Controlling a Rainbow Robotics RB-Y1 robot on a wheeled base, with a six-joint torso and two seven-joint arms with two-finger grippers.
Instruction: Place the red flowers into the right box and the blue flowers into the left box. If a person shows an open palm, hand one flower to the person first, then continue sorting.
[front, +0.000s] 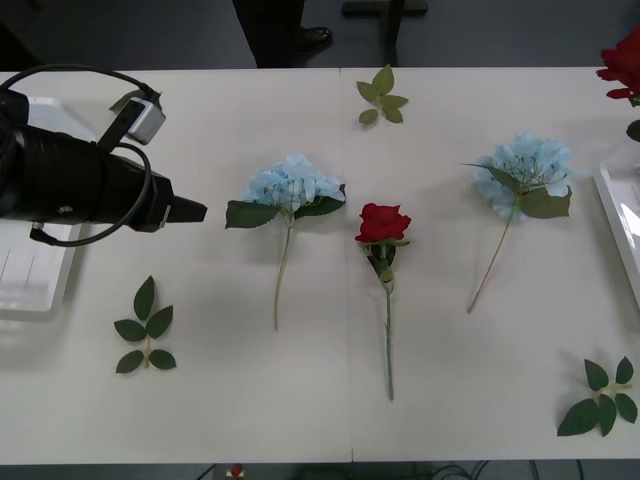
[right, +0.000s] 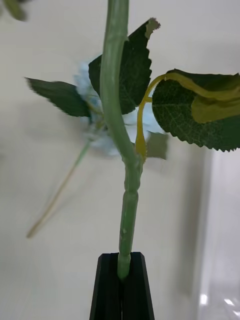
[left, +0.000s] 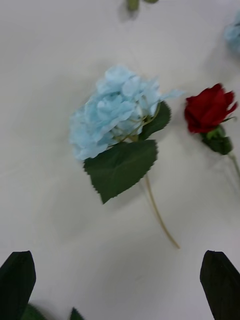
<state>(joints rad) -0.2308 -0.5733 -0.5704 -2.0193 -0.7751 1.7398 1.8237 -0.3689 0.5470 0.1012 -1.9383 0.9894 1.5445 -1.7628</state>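
Right gripper (right: 121, 287) is clenched on a green stem (right: 120, 130), probably the rose (front: 622, 62) near the right box (front: 618, 215); next, lower and release there. Left gripper (left: 120, 285), released, hovers to the left of the hydrangea (left: 117, 110), beside another rose (left: 209, 107).

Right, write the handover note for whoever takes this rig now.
Left gripper: open, hovering near the left blue hydrangea.
Right gripper: shut on a rose stem; its red bloom shows at the table's far right, by the right box.
On the table: two blue hydrangeas, second one, and one red rose.
Left: drop the held rose in the right box, sort the rest. Left box contents unclear.
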